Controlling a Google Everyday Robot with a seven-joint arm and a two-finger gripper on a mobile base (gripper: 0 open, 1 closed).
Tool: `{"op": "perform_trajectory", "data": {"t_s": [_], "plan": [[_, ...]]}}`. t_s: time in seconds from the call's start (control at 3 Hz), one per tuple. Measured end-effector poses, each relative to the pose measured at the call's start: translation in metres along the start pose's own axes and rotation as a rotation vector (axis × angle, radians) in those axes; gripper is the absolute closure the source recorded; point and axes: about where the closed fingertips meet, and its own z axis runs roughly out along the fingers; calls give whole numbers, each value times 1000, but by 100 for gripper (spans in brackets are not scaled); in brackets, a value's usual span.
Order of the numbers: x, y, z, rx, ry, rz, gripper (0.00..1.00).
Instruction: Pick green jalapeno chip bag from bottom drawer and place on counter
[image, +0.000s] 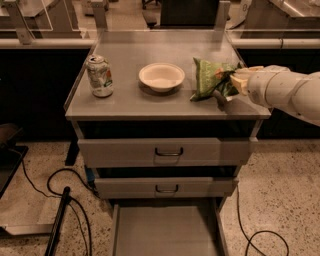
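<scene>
Your pincer (225, 89) is at the right edge of the counter (150, 104), closed on the green jalapeno chip bag (209, 76), which it pinches at the bag's right end. The white arm (290, 92) reaches in from the right side of the camera view, with its wrist just past the counter's rim.

The bag extends leftward from your pincer, tilted up on its side. Its lower left corner is down at the counter surface, though you cannot tell whether that corner touches the metal. A dark shadow (220, 98) shows just below the bag's right end, on the counter top.

To the left of the bag, near the middle of the counter, sits a pale bowl (161, 76), close to the bag but apart from it. Further left stands a green-and-white soda can (100, 76), upright near the left rim.

Below the counter, the top drawer (125, 152) and the middle drawer (125, 188) are pushed in. The bottom drawer (165, 232) is pulled out toward you, showing its flat grey tray. Black cables (65, 181) trail across the speckled floor to the left.
</scene>
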Motion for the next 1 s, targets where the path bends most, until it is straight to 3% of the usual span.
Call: {"op": "perform_trajectory", "data": {"t_s": [0.33, 0.67, 1.0], "plan": [[12, -19, 12, 29, 30, -8, 100], [14, -22, 11, 34, 36, -9, 82], [14, -22, 11, 34, 36, -9, 57]]}}
